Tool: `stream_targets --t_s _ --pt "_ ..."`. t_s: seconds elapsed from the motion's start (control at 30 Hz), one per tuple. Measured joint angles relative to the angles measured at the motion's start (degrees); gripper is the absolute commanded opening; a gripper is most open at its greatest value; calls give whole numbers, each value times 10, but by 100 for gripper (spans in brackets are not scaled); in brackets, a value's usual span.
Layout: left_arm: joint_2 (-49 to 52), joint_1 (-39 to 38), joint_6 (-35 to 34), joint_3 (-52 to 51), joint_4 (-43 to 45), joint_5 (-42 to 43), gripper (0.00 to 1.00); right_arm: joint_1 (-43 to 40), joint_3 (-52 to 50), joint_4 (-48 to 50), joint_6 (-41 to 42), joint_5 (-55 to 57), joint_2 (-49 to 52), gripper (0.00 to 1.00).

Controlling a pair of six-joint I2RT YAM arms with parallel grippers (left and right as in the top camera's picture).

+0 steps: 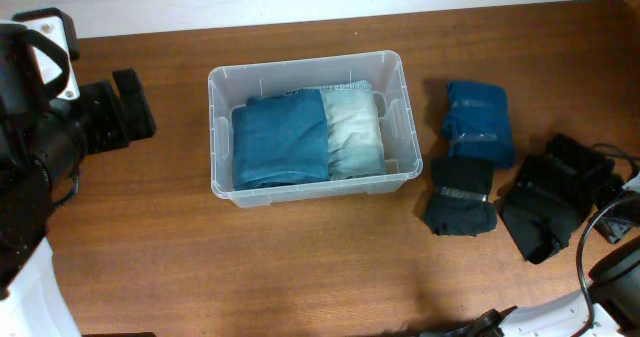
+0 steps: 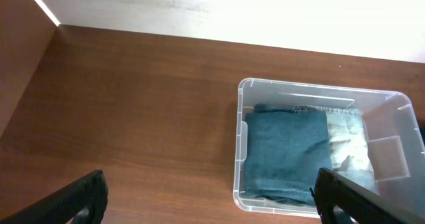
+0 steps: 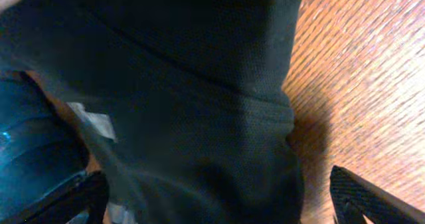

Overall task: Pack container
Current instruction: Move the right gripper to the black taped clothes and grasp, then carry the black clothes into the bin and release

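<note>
The clear plastic container (image 1: 215, 127) sits mid-table and holds a folded blue garment (image 1: 280, 142) and a pale blue one (image 1: 352, 132) side by side. It also shows in the left wrist view (image 2: 238, 151). My left gripper (image 1: 128, 105) is open and empty, hovering left of the container (image 2: 212, 214). My right gripper (image 1: 512, 209) is open, its fingers either side of a folded black garment (image 3: 199, 98) that lies on the table (image 1: 460, 195). Nothing is gripped.
A folded dark blue garment (image 1: 478, 122) lies right of the container, just behind the black one; its edge shows in the right wrist view (image 3: 26, 144). Cables and the right arm's base (image 1: 615, 237) crowd the right edge. The white wall runs along the back.
</note>
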Motion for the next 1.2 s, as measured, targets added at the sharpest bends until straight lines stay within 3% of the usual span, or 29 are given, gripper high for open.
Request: stream_targets --t_s 0.17,0.27,0.33,0.6,0.8,0.97,1.07,1.2 --pt "0 0 0 0 0 0 99 0 -27 48 7 -14 0 94" --pt "0 0 0 0 0 0 99 0 -41 83 12 -25 -1 86" --pt "0 0 0 0 0 0 99 0 -51 100 16 -28 -4 70" --pt "0 0 0 0 0 0 99 0 -73 96 53 -38 -5 31" --pt "0 0 0 0 0 0 100 0 -73 56 79 -45 -19 22" --pt "0 0 0 0 0 0 99 11 -71 48 111 -100 -109 18" --pt "0 0 0 0 0 0 99 46 -56 48 128 -148 -193 12" --pt "0 0 0 0 0 0 99 157 -20 59 143 -207 -309 9"
